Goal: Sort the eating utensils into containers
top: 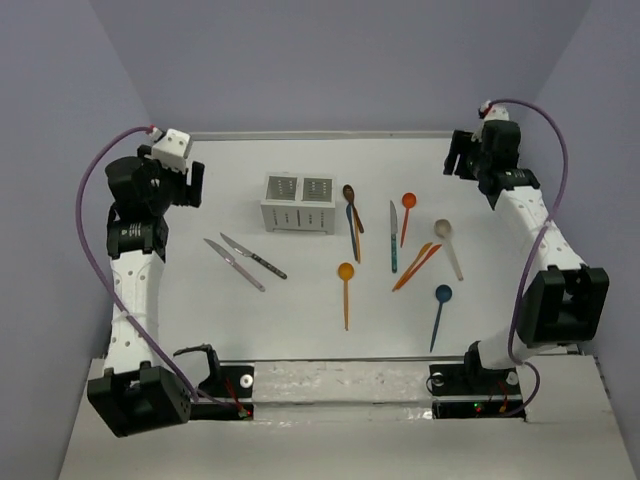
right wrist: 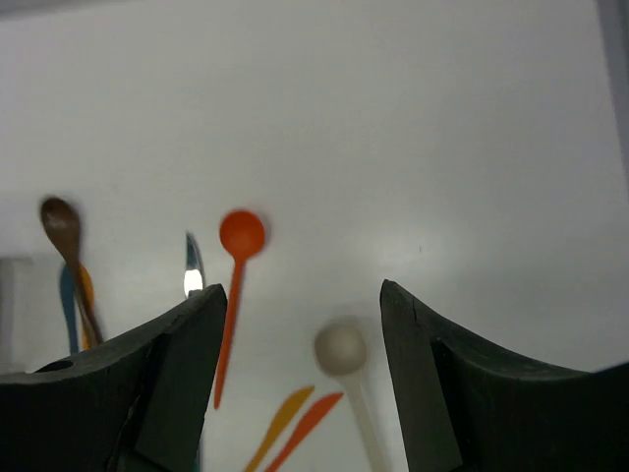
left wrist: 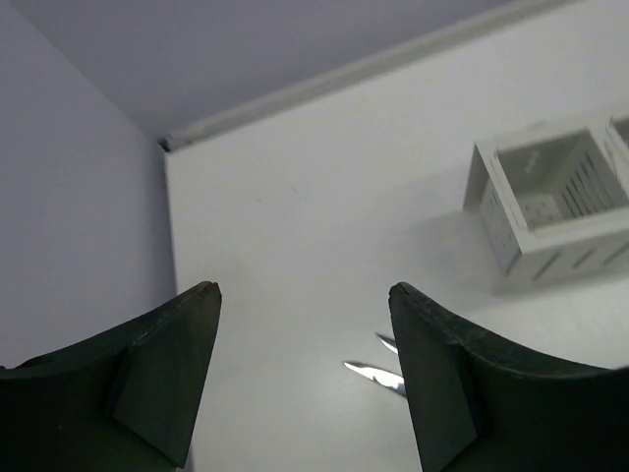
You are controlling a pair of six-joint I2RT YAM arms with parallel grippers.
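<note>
Found the eating utensils (top: 346,271) lying loose on the desk (top: 300,320), none sorted, near the empty-looking white caddy (top: 298,203). Held left pincer (left wrist: 303,293) and right pincer (right wrist: 303,288) apart, gripping nothing, over the far corners. Judged sorting unstarted; called next for descent onto one handle.

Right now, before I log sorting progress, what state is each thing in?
White cutlery caddy: upright, both compartments look empty.
Three metal knives: lying flat, outside the caddy.
Spoons and remaining utensils: lying flat, scattered, none sorted yet.
Left gripper: open, holding nothing.
Right gripper: open, holding nothing.
</note>
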